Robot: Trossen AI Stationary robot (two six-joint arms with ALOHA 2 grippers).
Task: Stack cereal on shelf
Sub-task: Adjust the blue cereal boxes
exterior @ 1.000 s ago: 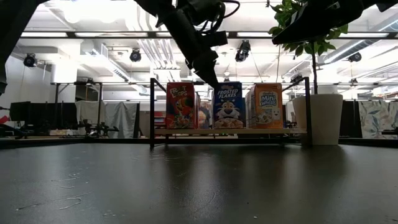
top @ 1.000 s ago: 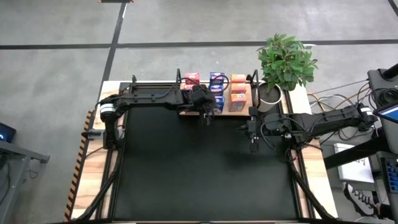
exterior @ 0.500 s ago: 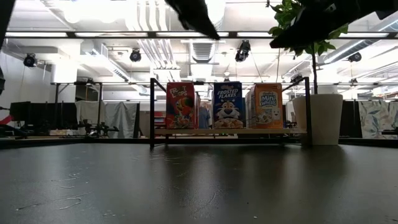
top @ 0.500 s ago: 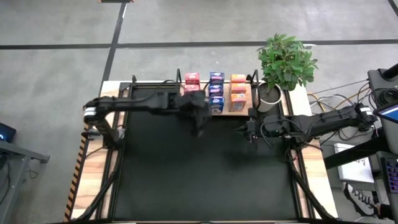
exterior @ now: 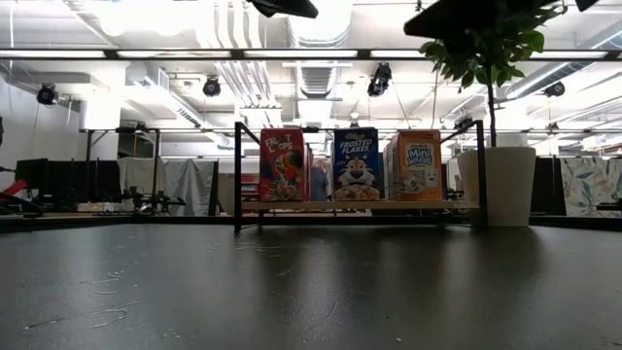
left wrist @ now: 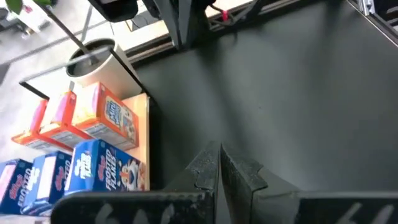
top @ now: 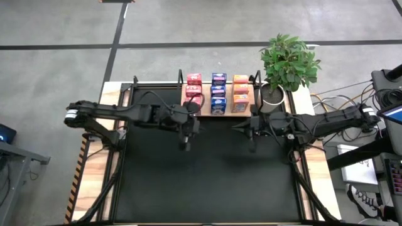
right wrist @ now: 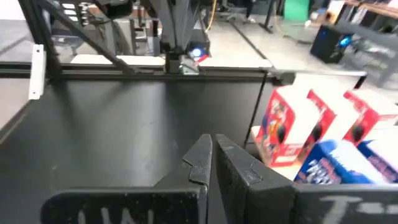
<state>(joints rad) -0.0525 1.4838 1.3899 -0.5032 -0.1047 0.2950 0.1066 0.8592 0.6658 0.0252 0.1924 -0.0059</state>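
2 dark arms reach over the black table (top: 207, 182), and we take the shelf (top: 221, 110) as our landmark: it sits at the table's far edge, a light-wood board in a thin black frame, its long axis running across the table from left to right. A potted plant (top: 287, 61) in a white pot (exterior: 503, 185) stands just beside the shelf's right end.

On the shelf we count 9 cereal boxes in 3 columns: 3 red boxes (top: 193, 90) at the left end, 3 blue boxes (top: 218, 92) in the middle, 3 orange boxes (top: 240, 92) at the right end. In the low view only the front box of each column shows its face, all 3 upright and side by side. We see no box lying off the shelf on the table, so we judge the stacking done or nearly so.

The left gripper (top: 185, 142) hangs over the table on the near side of the shelf, below its left end, clenched tight with nothing between its fingers (left wrist: 214, 168). The right gripper (top: 252, 145) hangs near the shelf's right front corner, likewise clenched and empty, its fingers (right wrist: 208, 158) pressed together.

The cereal lies on the far side of both grippers. Neither arm is clearly nearer: the left faces the red column, the right the orange column. With nothing left to fetch, we judge that any coming move is a retreat away from the shelf.
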